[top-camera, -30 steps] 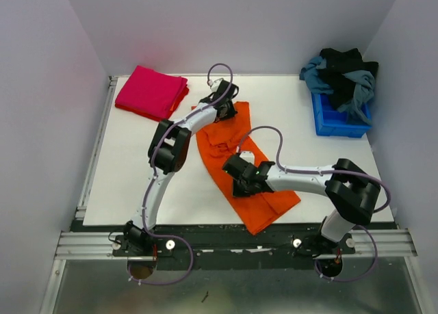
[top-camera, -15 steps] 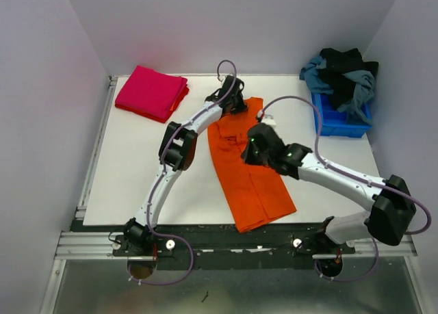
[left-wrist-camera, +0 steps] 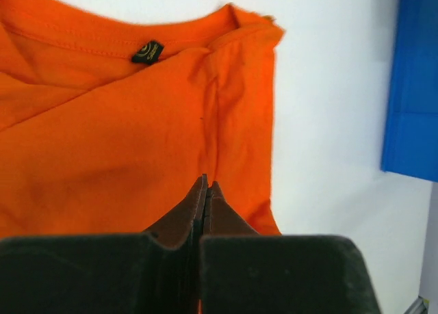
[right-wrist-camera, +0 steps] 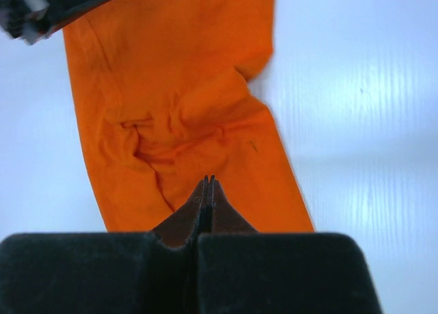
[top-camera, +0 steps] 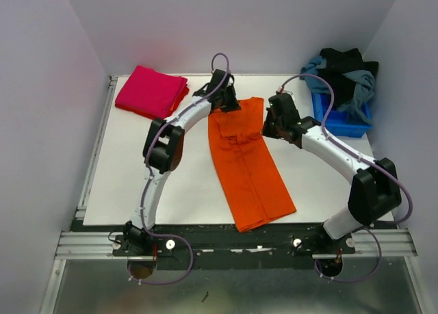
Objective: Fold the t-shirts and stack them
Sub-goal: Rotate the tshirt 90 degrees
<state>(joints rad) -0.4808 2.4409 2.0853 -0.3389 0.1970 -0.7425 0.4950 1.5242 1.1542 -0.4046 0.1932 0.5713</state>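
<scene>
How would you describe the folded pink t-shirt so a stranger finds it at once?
Start at the white table and go to its far left corner. There lies the magenta-pink cotton t-shirt, folded to a rectangle. Its neighbour, the orange cotton t-shirt, is long and lies mid-table.

We see shirt [top-camera: 250,163] lying lengthwise on table [top-camera: 137,177] middle, near end at front edge. Far left, folded shirt [top-camera: 152,92]. Far right, bin [top-camera: 339,126], clothes [top-camera: 342,78] in it. Flanking shirt's far end: left gripper [left-wrist-camera: 207,187], right gripper [right-wrist-camera: 209,182].
</scene>
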